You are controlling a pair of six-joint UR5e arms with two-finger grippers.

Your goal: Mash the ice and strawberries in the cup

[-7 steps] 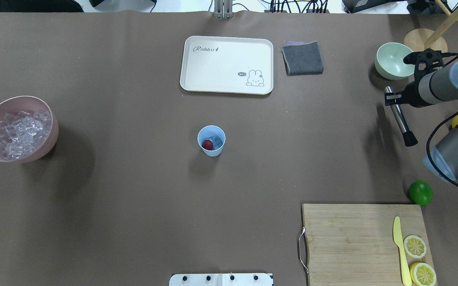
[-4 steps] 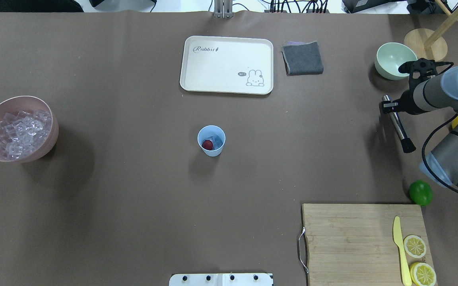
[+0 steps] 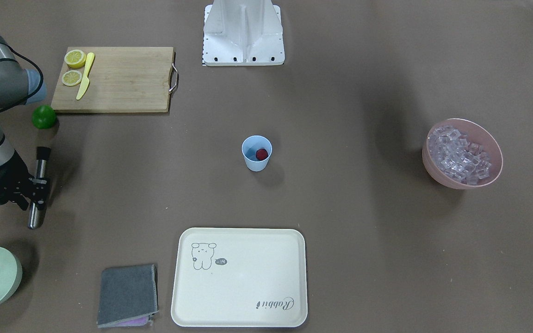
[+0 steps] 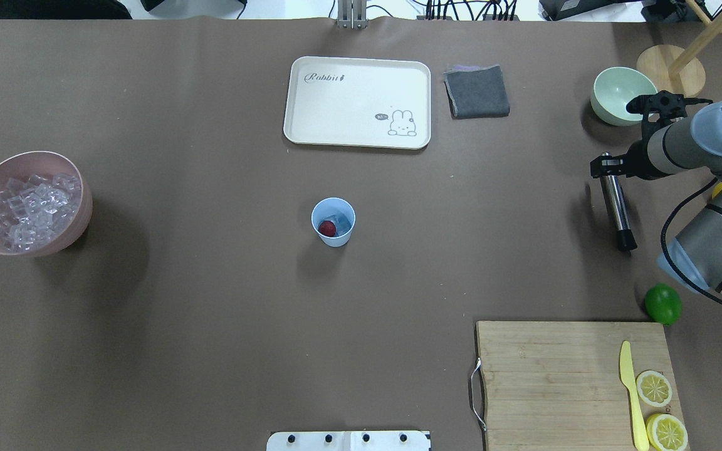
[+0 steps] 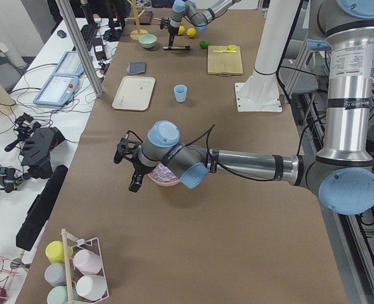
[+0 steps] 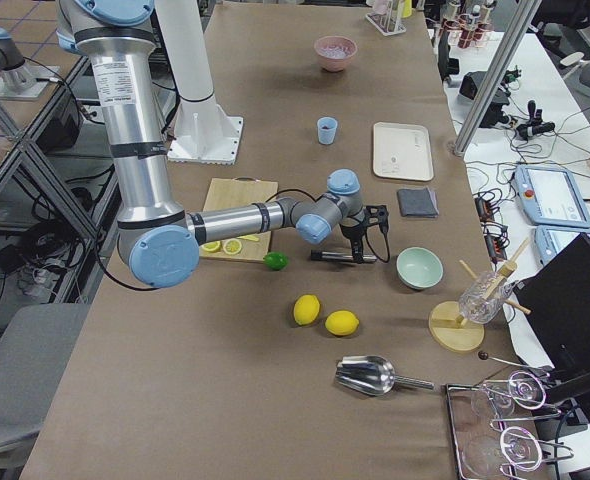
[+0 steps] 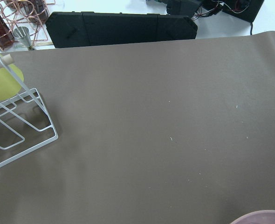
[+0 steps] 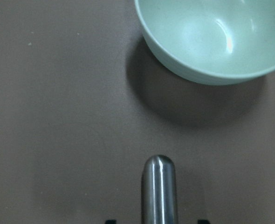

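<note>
the right fingers (image 4: pixel 601 168) grip a steel muddler (image 4: pixel 617 210) near the green bowl (image 4: pixel 615 94). strawberry (image 4: pixel 327 228) and ice (image 4: pixel 340 222) sit in the cup (image 4: pixel 334 238). left fingers (image 5: pixel 135 183): cannot tell.

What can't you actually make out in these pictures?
1. Left gripper: only in the left side view, too small to tell open or shut.
2. Ice in the cup: overhead, a pale blur beside the strawberry; count unclear.
3. Right gripper: its wrist view's bottom edge cuts it off, showing only the muddler.
</note>
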